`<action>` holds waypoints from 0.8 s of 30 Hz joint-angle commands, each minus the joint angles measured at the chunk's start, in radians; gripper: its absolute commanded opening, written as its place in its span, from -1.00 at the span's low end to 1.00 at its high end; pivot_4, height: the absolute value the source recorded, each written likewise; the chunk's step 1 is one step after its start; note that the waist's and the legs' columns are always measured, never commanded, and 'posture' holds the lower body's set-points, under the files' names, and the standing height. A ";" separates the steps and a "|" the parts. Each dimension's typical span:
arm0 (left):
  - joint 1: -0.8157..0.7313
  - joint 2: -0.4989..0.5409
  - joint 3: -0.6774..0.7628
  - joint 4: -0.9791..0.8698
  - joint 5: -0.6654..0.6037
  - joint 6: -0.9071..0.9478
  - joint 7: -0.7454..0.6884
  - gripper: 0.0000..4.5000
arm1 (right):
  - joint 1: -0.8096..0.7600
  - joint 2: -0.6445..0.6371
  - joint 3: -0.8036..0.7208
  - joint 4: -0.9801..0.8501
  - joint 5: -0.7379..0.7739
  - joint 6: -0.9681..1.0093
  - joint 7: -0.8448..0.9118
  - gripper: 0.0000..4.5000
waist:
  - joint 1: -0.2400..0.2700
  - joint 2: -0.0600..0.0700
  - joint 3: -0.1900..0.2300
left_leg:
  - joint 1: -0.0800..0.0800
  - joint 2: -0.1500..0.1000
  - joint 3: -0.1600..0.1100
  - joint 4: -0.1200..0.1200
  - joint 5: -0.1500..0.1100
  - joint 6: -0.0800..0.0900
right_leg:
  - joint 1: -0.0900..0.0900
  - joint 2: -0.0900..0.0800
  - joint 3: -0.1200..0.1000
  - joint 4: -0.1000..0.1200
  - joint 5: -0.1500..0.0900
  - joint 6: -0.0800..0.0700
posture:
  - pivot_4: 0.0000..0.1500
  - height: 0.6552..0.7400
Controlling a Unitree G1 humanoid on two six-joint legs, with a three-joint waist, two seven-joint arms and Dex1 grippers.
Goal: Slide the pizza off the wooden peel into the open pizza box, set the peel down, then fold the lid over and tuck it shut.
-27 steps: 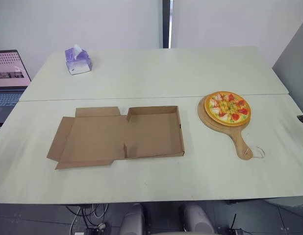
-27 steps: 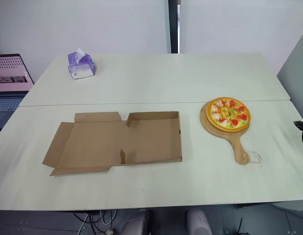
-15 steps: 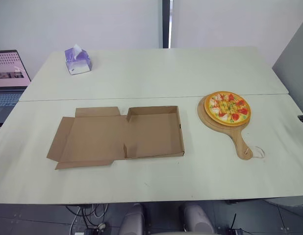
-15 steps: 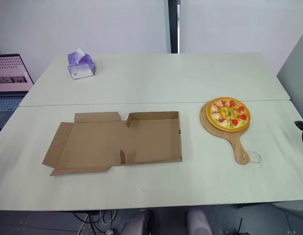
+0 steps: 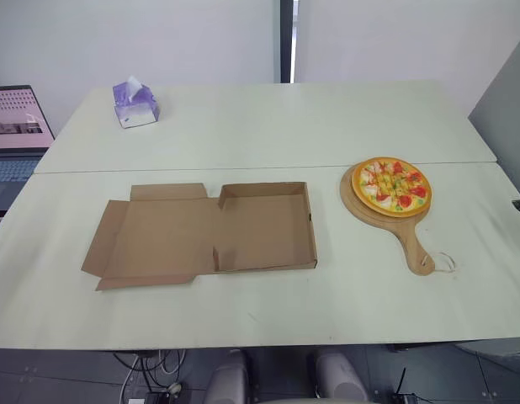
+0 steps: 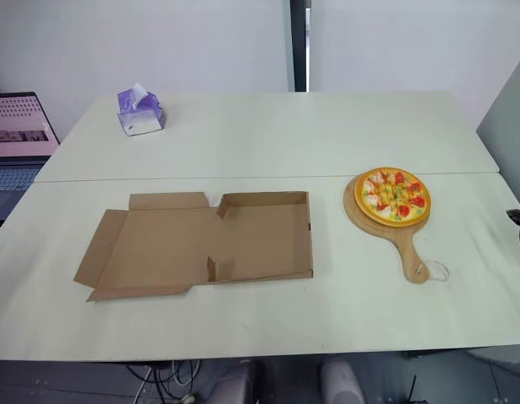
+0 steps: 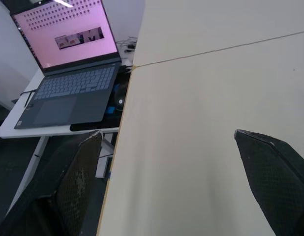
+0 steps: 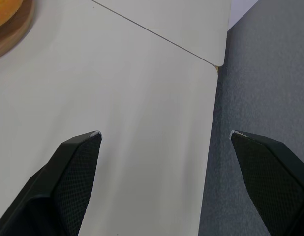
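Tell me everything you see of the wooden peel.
The round pale-wood peel lies flat on the white table, to the robot's right of the open brown cardboard box, apart from it. Its short handle points toward the robot, a thin cord loop at its end. The orange-rimmed pizza rests on its disc.
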 commanded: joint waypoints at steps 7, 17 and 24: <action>-0.179 -0.222 -0.147 -0.762 -0.251 0.355 -0.225 0.99 | 0.001 0.003 -0.005 -0.078 0.014 0.042 0.014 1.00 | 0.018 -0.001 0.000 | -0.001 -0.001 0.001 0.003 0.000 0.000 | 0.001 0.000 0.001 -0.001 0.001 0.002 | 1.00 1.00; -0.239 -0.424 -0.439 -1.565 -0.613 0.817 -0.247 0.99 | 0.192 0.072 -0.046 -0.367 0.112 0.229 0.107 1.00 | -0.001 -0.003 0.000 | -0.002 0.000 0.007 0.004 0.000 -0.001 | 0.003 0.001 0.006 -0.006 0.002 0.003 | 1.00 1.00; -0.195 -0.446 -0.492 -1.611 -0.571 0.759 -0.289 0.99 | 0.574 0.148 -0.183 -1.200 0.366 0.768 0.055 1.00 | 0.004 -0.002 0.000 | 0.004 0.001 0.003 0.006 -0.001 0.001 | 0.009 0.007 0.004 -0.005 0.002 0.003 | 1.00 1.00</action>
